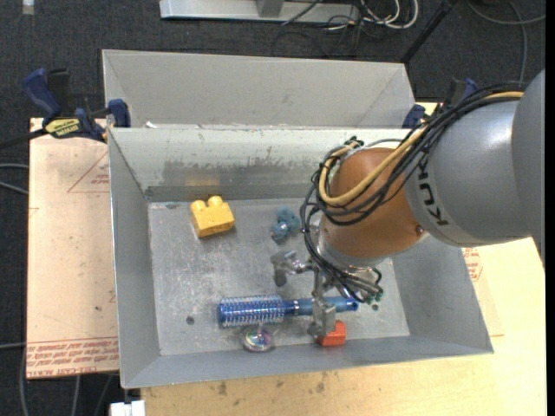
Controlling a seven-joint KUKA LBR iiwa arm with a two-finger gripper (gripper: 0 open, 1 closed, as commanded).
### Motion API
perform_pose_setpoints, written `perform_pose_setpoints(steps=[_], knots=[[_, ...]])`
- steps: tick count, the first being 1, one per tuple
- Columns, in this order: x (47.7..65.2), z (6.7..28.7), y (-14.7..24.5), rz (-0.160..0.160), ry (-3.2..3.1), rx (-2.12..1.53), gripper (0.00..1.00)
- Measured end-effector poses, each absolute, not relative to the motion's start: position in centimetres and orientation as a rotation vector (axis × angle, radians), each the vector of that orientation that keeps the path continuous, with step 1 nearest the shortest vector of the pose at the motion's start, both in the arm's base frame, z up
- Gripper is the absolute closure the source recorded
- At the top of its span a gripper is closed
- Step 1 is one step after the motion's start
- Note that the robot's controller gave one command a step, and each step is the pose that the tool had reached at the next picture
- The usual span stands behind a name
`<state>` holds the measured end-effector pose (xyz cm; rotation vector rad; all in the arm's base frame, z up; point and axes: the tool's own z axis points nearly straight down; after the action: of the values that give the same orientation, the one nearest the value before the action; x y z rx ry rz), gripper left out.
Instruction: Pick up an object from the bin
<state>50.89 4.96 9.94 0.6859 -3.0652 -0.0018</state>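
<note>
Gripper (302,295) hangs low over the front of the grey bin (130,258), its fingers spread apart with nothing pinched between them. One finger (280,269) stands just behind the blue bristled brush (257,310), which lies flat near the front wall with its handle pointing right. The other finger (323,317) comes down at that handle, close beside a small orange piece (333,336). A silvery round thing (257,342) lies just in front of the brush. A yellow block (212,216) and a small blue-grey thing (284,226) sit farther back.
</note>
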Motion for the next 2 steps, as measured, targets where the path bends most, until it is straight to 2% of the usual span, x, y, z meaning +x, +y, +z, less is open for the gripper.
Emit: perform_pose_setpoints(steps=[1, 2], knots=[[51.28, 6.90, 4.70, -0.003, -3.111, 0.427, 0.00], [51.29, 6.88, 4.76, -0.005, -3.111, 0.429, 0.00]])
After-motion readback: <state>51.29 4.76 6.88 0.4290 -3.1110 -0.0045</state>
